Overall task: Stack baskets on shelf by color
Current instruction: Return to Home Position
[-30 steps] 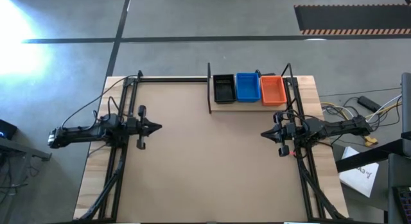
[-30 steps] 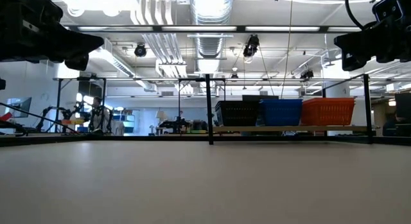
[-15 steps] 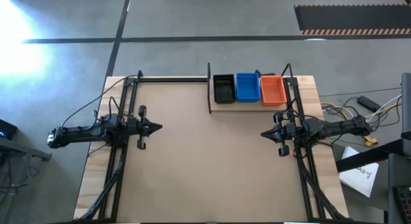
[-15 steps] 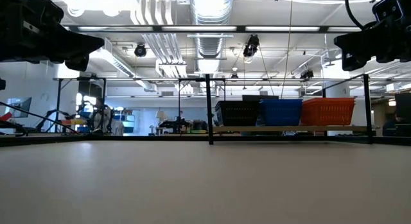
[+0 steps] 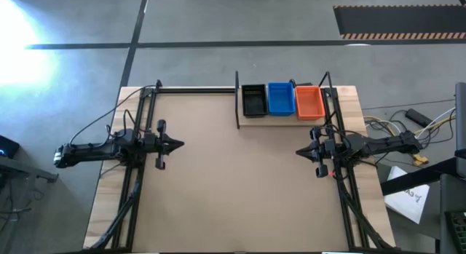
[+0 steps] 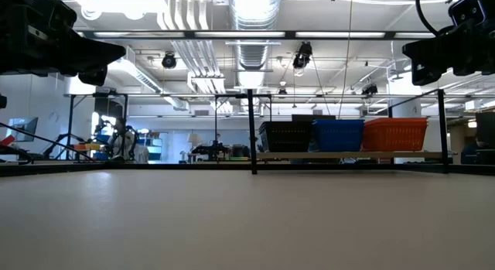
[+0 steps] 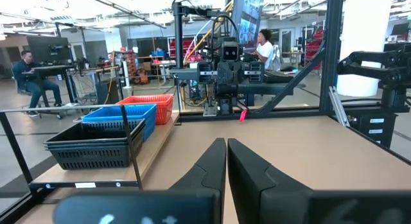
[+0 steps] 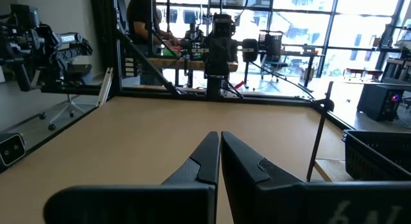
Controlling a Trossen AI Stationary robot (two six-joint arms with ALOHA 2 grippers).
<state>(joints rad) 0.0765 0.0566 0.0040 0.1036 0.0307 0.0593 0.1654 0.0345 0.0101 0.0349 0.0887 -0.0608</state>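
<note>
My left jaws and right jaws: clenched, empty, at the brown counter [image 5: 233, 188] sides. Perforated plastic black baskets [image 5: 253, 100], blue baskets [image 5: 280, 98] and orange baskets [image 5: 309, 102] sit in a row on the pale wooden shelf [image 5: 251, 121], far edge, nearer my right jaws.

No readable text — white labels [image 7: 96, 185] on shelf [image 7: 157, 142] illegible, floor paper [image 5: 406, 198] markings too

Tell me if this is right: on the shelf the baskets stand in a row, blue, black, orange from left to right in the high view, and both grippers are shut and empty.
Only the order is wrong. The high view shows black baskets, blue baskets, orange baskets from left to right on the shelf. The left gripper and right gripper are shut and empty.
</note>
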